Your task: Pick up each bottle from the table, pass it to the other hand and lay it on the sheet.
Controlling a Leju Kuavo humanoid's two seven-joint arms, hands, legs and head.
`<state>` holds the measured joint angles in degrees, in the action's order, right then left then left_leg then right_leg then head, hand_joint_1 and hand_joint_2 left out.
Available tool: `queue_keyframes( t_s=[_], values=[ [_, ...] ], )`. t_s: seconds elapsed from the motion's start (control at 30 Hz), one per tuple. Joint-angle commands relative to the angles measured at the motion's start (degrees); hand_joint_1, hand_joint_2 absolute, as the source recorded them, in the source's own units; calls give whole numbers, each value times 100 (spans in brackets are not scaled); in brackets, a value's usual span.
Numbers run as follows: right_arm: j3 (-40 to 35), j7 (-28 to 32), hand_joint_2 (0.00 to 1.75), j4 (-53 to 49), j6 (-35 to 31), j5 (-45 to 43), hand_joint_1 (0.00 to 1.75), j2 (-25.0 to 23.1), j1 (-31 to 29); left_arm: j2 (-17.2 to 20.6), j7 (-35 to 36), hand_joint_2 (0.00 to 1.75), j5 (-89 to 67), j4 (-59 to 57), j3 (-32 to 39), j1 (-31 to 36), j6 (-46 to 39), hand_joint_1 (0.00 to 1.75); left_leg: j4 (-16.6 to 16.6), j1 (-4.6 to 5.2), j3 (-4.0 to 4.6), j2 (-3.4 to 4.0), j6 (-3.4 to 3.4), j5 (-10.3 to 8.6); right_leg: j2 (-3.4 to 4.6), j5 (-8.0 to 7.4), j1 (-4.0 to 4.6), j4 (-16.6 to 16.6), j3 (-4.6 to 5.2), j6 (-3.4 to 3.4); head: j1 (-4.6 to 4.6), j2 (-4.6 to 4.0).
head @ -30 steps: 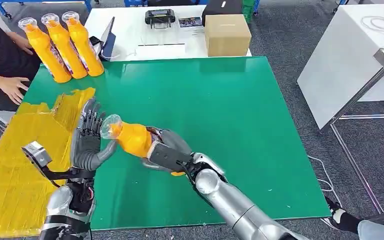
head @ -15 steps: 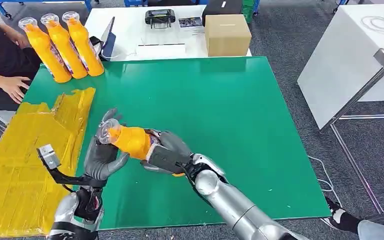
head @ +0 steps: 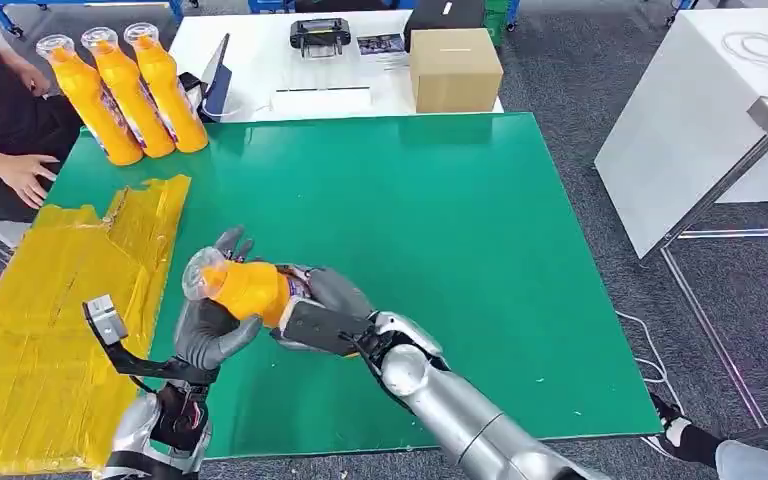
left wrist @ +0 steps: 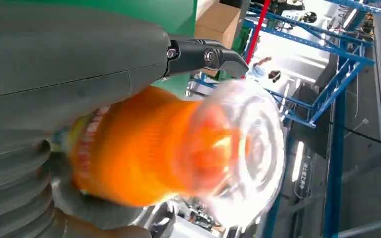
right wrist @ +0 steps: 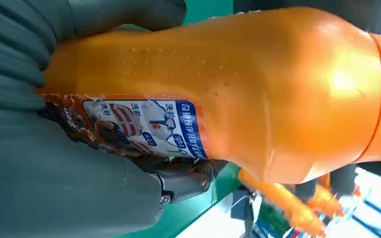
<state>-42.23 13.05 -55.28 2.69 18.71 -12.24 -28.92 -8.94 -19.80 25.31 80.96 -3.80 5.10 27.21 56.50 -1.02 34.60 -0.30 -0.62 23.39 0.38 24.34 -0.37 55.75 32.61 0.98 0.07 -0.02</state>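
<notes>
Since a second ago the left hand (head: 215, 325) has brought its open palm against the neck end of the orange bottle (head: 245, 288), whose labelled body the right hand (head: 318, 312) still grips; both hold it on its side above the green table (head: 480, 250) near the front left corner. It has a clear cap and a blue-and-white label. Three more bottles (head: 125, 90) stand upright at the far left corner. One yellow sheet (head: 40, 330) covers the left edge.
</notes>
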Motion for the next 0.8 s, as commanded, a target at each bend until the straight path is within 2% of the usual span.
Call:
queue_keyframes(
  t_s=[0.03, 0.4, 0.5, 0.57, 0.6, 0.63, 0.7, 0.73, 0.77, 0.8],
  values=[
    [-644, 20, 175, 533, 78, 126, 175, -128, -81, 158, -57, 175, 32, -365, 17, 188, -64, 0, -7, 2, -33, 3, 6, 11, -3, 11, 0, -7, -34, -2, 0, 0],
    [-1099, 98, 175, 681, 92, 274, 175, -182, 152, 200, -143, 175, 5, -392, 266, 234, -131, 0, -9, 1, -30, 2, 5, 9, -4, 9, 1, -10, -31, -3, 2, 0],
    [-1125, 106, 175, 711, 84, 286, 175, -170, 151, 210, -153, 175, 18, -402, 313, 245, -121, 0, -12, 0, -46, 3, 6, 15, -4, 15, 2, -13, -48, -5, 0, 0],
    [-1141, 107, 175, 742, 78, 283, 175, -149, 121, 208, -160, 175, 19, -402, 351, 255, -98, 0, -8, 1, -22, -2, 3, 6, -6, 7, 0, -8, -23, -2, 0, 0],
    [-1134, 107, 175, 755, 75, 282, 175, -134, 112, 211, -157, 175, 15, -403, 353, 264, -90, 0, -9, 0, -53, -2, 7, 20, -11, 22, 3, -11, -56, -5, 0, 0],
    [-1131, 109, 175, 783, 65, 278, 175, -131, 101, 208, -148, 175, 5, -417, 361, 270, -77, 0, -7, 0, -20, -3, 3, 5, -7, 7, 1, -8, -22, -2, 0, 0],
    [-1124, 112, 175, 818, 54, 276, 175, -127, 84, 229, -126, 175, -19, -438, 326, 266, -14, 0, -8, -1, -38, -4, 6, 13, -11, 14, 4, -11, -43, -3, 0, 0],
    [-1122, 113, 175, 830, 48, 276, 175, -130, 77, 231, -121, 175, -33, -453, 315, 262, 2, 5, -8, 1, -31, -4, 5, 9, -9, 11, 1, -10, -34, -2, 0, 0],
    [-1121, 115, 175, 841, 44, 273, 175, -135, 68, 261, -104, 175, -64, -473, 281, 256, 30, 171, -9, 1, -32, -5, 5, 9, -11, 11, 1, -10, -36, -3, 2, 0],
    [-1127, 125, 175, 863, 45, 267, 175, -147, 46, 295, -133, 175, -72, -499, 244, 249, 111, 175, -8, 0, -24, -5, 4, 6, -10, 8, 1, -9, -27, -2, 0, 0]
  ],
)
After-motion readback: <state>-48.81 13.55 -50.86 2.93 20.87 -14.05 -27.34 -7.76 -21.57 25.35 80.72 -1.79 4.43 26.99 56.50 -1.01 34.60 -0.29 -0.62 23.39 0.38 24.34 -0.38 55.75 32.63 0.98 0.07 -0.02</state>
